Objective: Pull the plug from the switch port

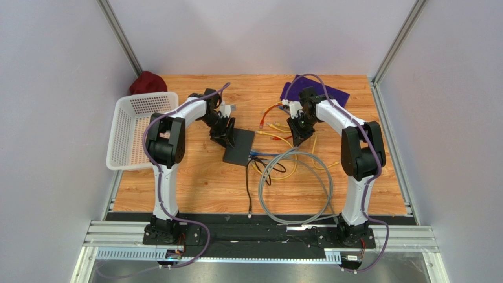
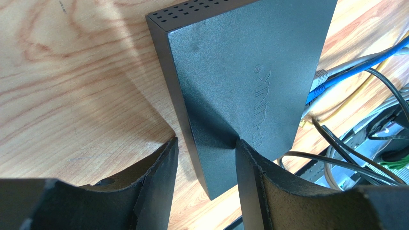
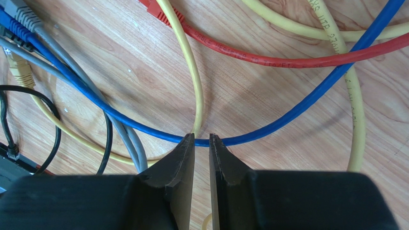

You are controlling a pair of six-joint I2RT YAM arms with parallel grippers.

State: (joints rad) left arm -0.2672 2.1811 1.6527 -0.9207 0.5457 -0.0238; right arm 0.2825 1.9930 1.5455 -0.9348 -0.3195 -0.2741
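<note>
The black switch (image 1: pixel 239 147) lies flat at mid-table. In the left wrist view the switch (image 2: pixel 240 72) shows a blue plug (image 2: pixel 318 89) and a grey plug (image 2: pixel 320 75) seated in its far side. My left gripper (image 2: pixel 205 141) is open and straddles the near long edge, one finger on the top and the other over the wood. My right gripper (image 3: pixel 201 136) hovers over the loose cables to the right, jaws a narrow gap apart with a blue cable between them. The blue cable (image 3: pixel 297 105) runs on to the blue plug (image 3: pixel 12 26).
A white mesh basket (image 1: pixel 139 127) stands at the left edge with a red cloth (image 1: pixel 147 82) behind it. A purple sheet (image 1: pixel 322 91) lies at the back right. Red (image 3: pixel 269 55), yellow (image 3: pixel 192 62) and black cables tangle beside the switch; a grey cable coil (image 1: pixel 295 188) lies nearer the bases.
</note>
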